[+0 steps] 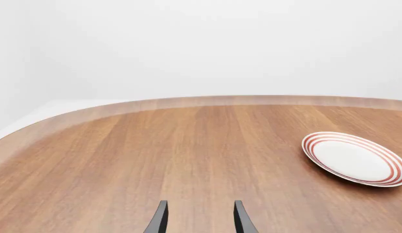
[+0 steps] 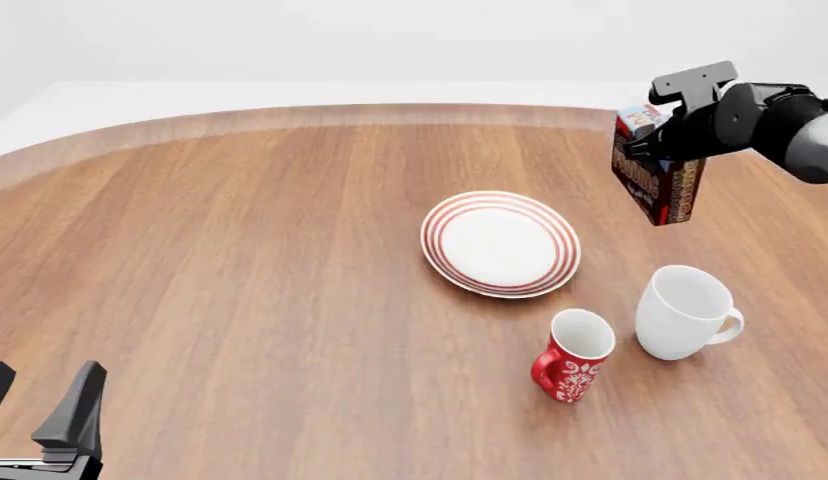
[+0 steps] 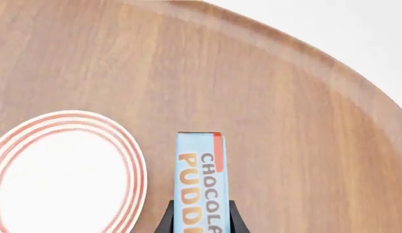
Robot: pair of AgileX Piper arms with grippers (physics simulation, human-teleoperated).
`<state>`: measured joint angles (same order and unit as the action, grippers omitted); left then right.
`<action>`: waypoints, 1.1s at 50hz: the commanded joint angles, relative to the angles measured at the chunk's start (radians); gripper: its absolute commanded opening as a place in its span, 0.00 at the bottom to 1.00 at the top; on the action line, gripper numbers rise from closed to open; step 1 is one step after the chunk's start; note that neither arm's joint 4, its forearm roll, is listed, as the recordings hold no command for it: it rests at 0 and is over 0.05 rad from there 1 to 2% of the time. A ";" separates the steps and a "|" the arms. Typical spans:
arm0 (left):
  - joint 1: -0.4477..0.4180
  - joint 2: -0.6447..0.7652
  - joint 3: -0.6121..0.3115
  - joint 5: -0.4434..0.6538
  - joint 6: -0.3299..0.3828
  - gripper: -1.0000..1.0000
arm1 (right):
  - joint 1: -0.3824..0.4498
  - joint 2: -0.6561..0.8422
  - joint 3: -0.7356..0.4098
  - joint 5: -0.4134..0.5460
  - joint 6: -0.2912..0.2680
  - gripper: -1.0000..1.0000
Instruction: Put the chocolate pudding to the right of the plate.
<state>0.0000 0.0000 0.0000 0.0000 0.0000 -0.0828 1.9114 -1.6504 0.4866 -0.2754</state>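
The chocolate pudding (image 2: 658, 185) is a small carton with dark brown sides, held in the air by my right gripper (image 2: 650, 143) to the right of and beyond the plate (image 2: 501, 243). In the right wrist view its light blue top (image 3: 199, 184) shows between the gripper's fingers (image 3: 164, 221), above the wood, beside the plate (image 3: 58, 174). The plate is white with red rings and lies flat. My left gripper (image 2: 38, 405) is open and empty at the near left corner; its fingertips (image 1: 159, 218) show over bare wood, the plate (image 1: 355, 158) far off.
A white mug (image 2: 682, 312) stands near and right of the plate, below the held carton. A red patterned mug (image 2: 573, 356) stands just left of it. The table's curved far edge (image 2: 387, 115) runs behind.
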 commanded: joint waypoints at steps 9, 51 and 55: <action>0.000 0.000 0.000 0.000 0.000 1.00 | -0.049 0.089 0.104 -0.126 0.010 0.00; 0.000 0.000 0.000 0.000 0.000 1.00 | -0.092 0.098 0.163 -0.207 -0.015 1.00; 0.000 0.000 0.000 0.000 0.000 1.00 | -0.086 0.050 0.143 -0.179 -0.018 1.00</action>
<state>0.0000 0.0000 0.0000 0.0000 0.0000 -0.1670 2.0202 -1.4922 0.2871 -0.2882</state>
